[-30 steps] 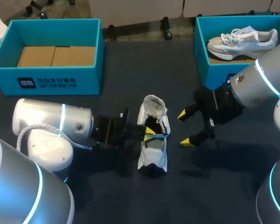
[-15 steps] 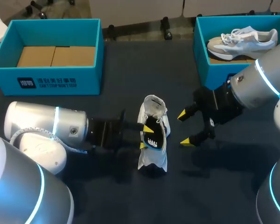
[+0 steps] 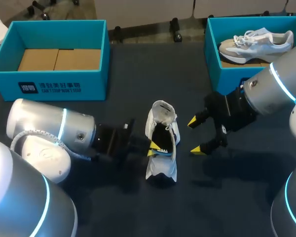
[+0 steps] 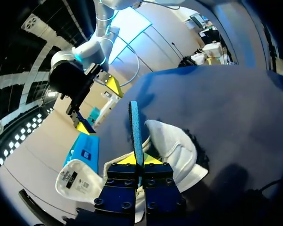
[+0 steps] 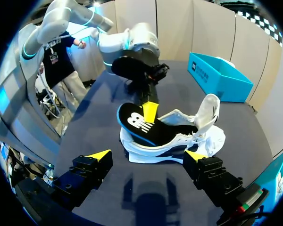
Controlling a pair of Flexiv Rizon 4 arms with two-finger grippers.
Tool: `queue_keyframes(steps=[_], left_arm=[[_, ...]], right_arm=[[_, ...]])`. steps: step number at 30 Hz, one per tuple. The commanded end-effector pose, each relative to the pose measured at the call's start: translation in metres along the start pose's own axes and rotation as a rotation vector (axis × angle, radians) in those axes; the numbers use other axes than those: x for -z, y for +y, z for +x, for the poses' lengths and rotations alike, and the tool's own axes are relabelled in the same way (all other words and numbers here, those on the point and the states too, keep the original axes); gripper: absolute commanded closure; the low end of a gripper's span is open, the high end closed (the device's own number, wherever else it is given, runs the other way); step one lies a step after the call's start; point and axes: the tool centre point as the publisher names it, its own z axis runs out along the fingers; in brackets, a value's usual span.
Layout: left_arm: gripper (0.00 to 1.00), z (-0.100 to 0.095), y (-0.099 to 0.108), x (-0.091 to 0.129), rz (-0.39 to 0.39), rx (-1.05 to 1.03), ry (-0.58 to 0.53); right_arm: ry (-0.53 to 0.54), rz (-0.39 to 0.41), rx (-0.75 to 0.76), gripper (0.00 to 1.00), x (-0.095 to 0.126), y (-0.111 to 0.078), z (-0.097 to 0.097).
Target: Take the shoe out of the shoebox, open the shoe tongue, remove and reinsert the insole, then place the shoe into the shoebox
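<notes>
Vs half a sec ago the left arm has slid back in toward the shoe (image 3: 163,165) a bit. The insole (image 3: 161,141) it's got has tipped too — the white print on top barely shows from overhead now. Right arm hasn't budged.

Left gripper (image 3: 152,147) is pinched tight on the insole's edge, yellow tips together w/ the thin sheet between them. One end of the insole is lifted clear, the other's down inside the shoe. It's a flat, thin oval: black top w/ white print, blue along the rim.

Right gripper (image 3: 195,135) hangs just beside the shoe, fingers spread wide, nothing in them.

The shoe itself is on the dark table (image 3: 123,98), between the two grippers and out of both boxes. Soft white fabric upper, dark lining, tongue flipped up and open.

Left shoebox (image 3: 59,88) is teal card, rectangular, w/ plain brown cardboard on the bottom. Right shoebox (image 3: 213,47) is the same teal and has a second shoe (image 3: 256,42) in it — pale, chunky sole, white laces, sitting upright on its sole.
</notes>
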Motion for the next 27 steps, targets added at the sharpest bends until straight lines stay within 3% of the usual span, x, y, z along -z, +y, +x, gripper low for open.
queue_keyframes(steps=[1,11,12,13,16,24,27], left_arm=[[1.00,-0.003,0.008,-0.012,-0.008,-0.050,-0.014],[1.00,-0.004,0.009,-0.010,-0.019,-0.077,-0.039],[0.92,-0.005,0.006,-0.008,-0.016,-0.072,-0.044],[0.67,-0.005,0.004,-0.006,-0.016,-0.076,-0.046],[0.53,-0.006,-0.001,0.002,-0.016,-0.075,-0.064],[0.62,-0.006,-0.007,0.018,-0.026,-0.071,-0.080],[0.82,-0.006,-0.009,0.017,-0.026,-0.068,-0.077]], right_arm=[[-0.002,0.003,-0.001,0.00,-0.002,0.000,0.000],[-0.002,0.003,-0.001,0.00,-0.002,0.000,0.000],[-0.002,0.003,-0.001,0.00,-0.002,0.000,0.000],[-0.002,0.003,-0.001,0.00,-0.002,0.000,0.000],[-0.002,0.003,-0.001,0.00,-0.002,0.000,0.000],[-0.002,0.003,-0.001,0.00,-0.002,0.000,0.000],[-0.002,0.003,-0.001,0.00,-0.002,0.000,0.000]])
